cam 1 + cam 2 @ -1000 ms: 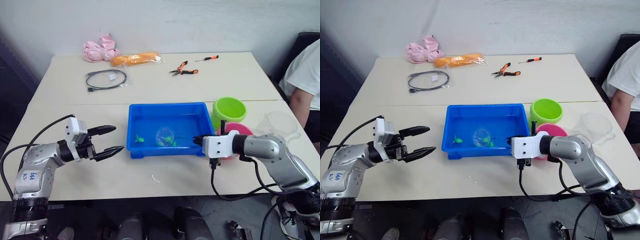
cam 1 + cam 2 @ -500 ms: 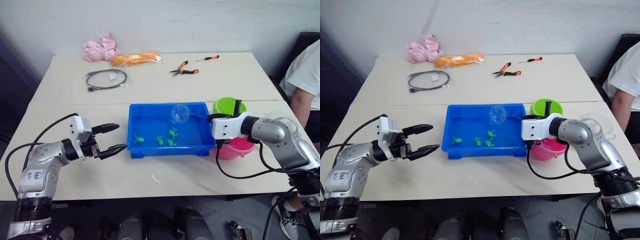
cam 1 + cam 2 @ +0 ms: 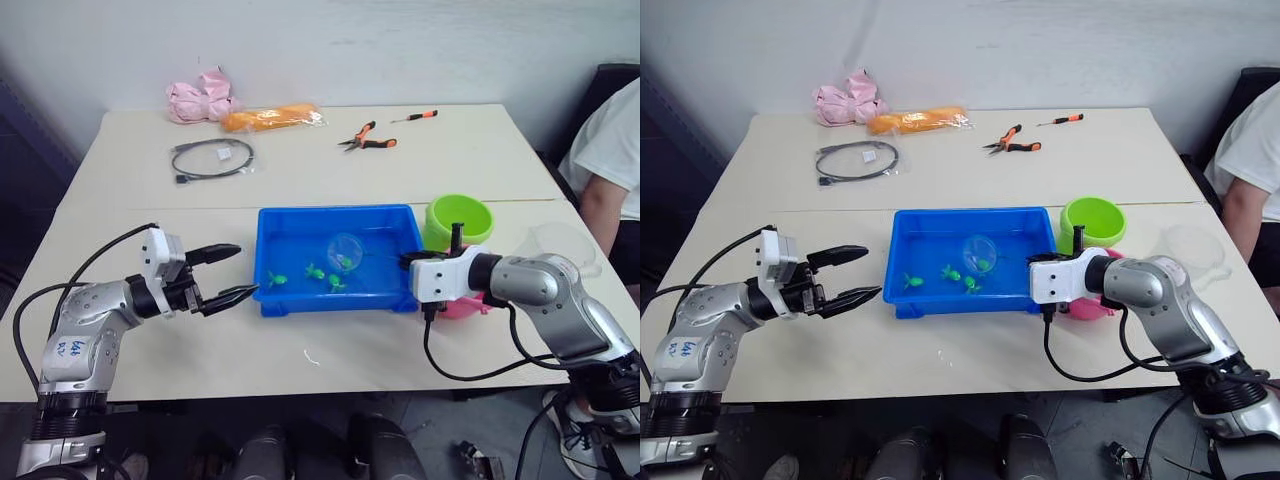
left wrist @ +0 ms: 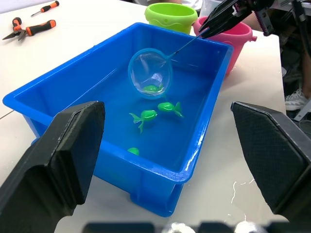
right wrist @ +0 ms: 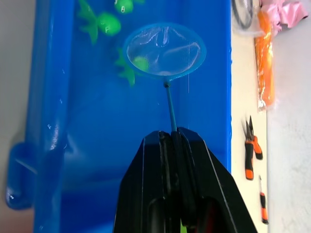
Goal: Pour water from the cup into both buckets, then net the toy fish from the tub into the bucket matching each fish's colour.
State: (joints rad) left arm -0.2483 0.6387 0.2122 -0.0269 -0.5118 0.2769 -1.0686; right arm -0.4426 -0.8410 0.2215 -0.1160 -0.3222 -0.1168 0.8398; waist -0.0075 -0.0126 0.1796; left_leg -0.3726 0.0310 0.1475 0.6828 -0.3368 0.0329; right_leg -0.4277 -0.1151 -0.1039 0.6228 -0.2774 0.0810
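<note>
The left gripper (image 3: 232, 272) hovers just left of the tub (image 3: 290, 222), fingers spread wide and holding nothing. The net (image 4: 150, 74) sits in the tub's water, hoop over a green fish (image 4: 152, 89) that the left wrist view shows inside the mesh. Its handle runs rightward to the right gripper (image 5: 171, 141), fingers pinched on it, by the pink bucket (image 4: 232, 41)

A tub (image 3: 300, 225) sits mid-table with several toy fish (image 3: 314, 271) and a net (image 3: 345, 251) in it; two buckets (image 3: 459, 219) stand just right of it, tools behind.
</note>
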